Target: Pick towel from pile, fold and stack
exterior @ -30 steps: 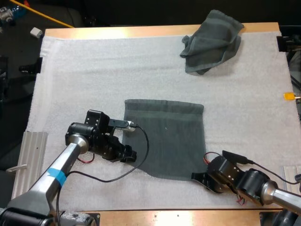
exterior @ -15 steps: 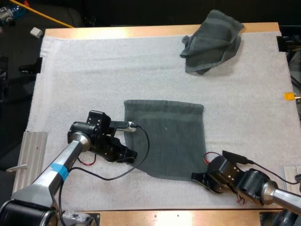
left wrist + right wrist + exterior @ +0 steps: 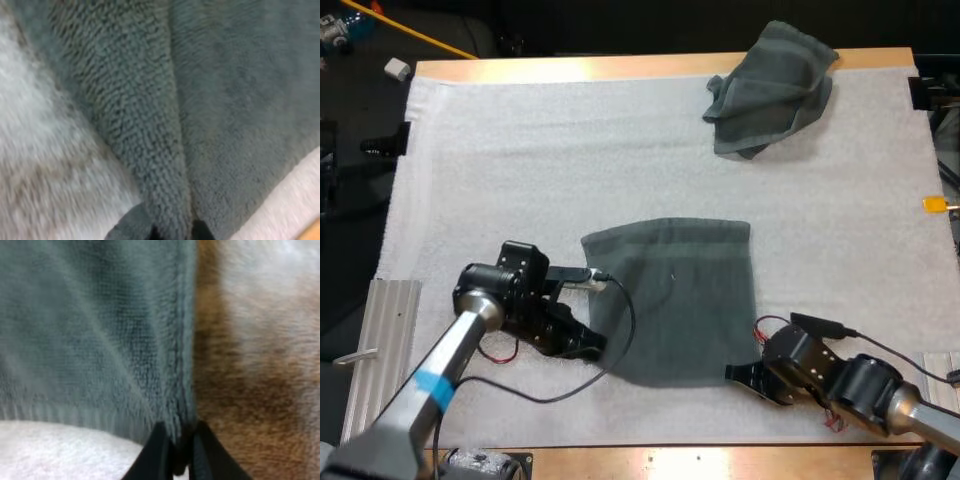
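A dark grey-green towel (image 3: 680,300) lies spread flat on the white mat (image 3: 520,150), near the front middle. My left gripper (image 3: 594,345) is shut on the towel's near left corner, where the cloth bunches into a ridge (image 3: 150,150) that runs down between the fingers of that gripper (image 3: 172,231). My right gripper (image 3: 735,373) is shut on the near right corner, and its black fingertips (image 3: 159,455) pinch the hemmed edge of the towel (image 3: 90,330). A second towel (image 3: 770,90) lies crumpled at the far right of the mat.
A ribbed pale plate (image 3: 392,320) lies at the mat's left edge, beside my left arm. The table's wooden front edge (image 3: 700,462) runs just in front of both grippers. A wide stretch of bare mat separates the two towels.
My left gripper has closed on the towel's near left corner. The towel's left side has bunched and its far edge has slid slightly toward me. The right gripper has kept its grip.
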